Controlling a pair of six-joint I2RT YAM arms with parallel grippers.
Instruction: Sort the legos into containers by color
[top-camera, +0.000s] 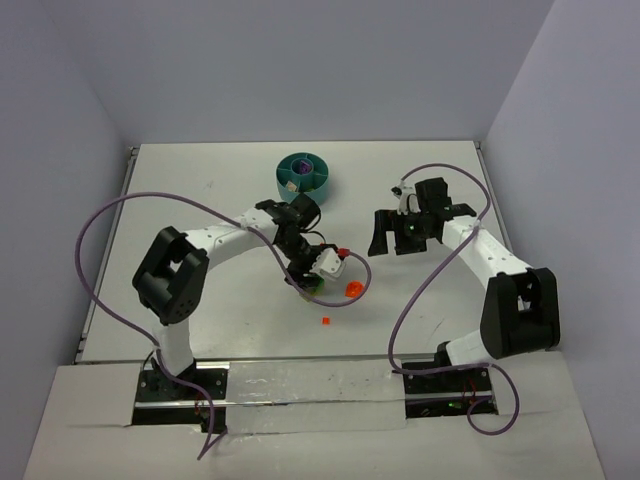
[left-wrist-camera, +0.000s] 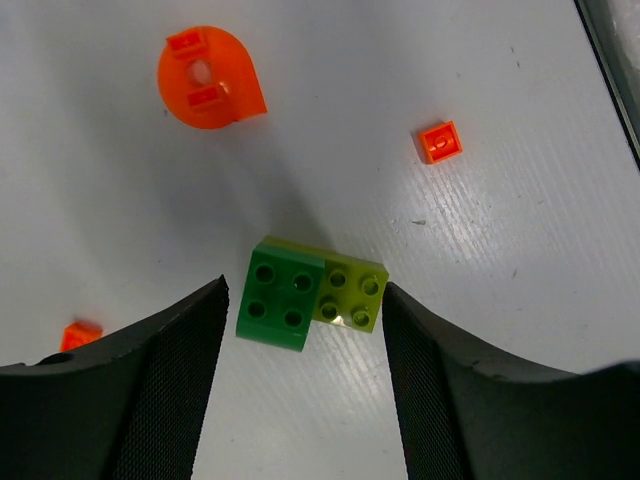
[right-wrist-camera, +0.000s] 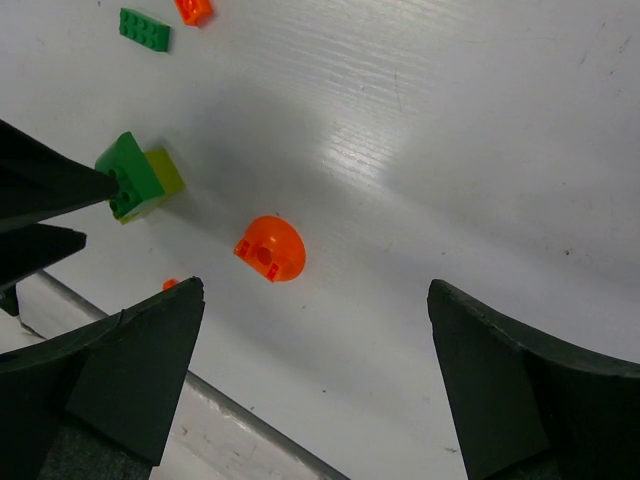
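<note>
Left jaws half-open, flanking green legos (left-wrist-camera: 300, 298)

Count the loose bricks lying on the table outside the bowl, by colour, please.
Orange: 3, a round piece, a small square, a small bit
Dark green: 2, a square brick, a long brick
Lime: 1, a lime brick
Total: 6

A dark green brick (left-wrist-camera: 275, 300) is seen on top of one end of a lime brick (left-wrist-camera: 350, 293), studs up. An orange rounded piece (left-wrist-camera: 208, 78) and a small orange square (left-wrist-camera: 440, 141) are laid apart from them. Purple pieces (top-camera: 299, 168) are kept in one compartment of the round teal bowl (top-camera: 300, 195).
</note>
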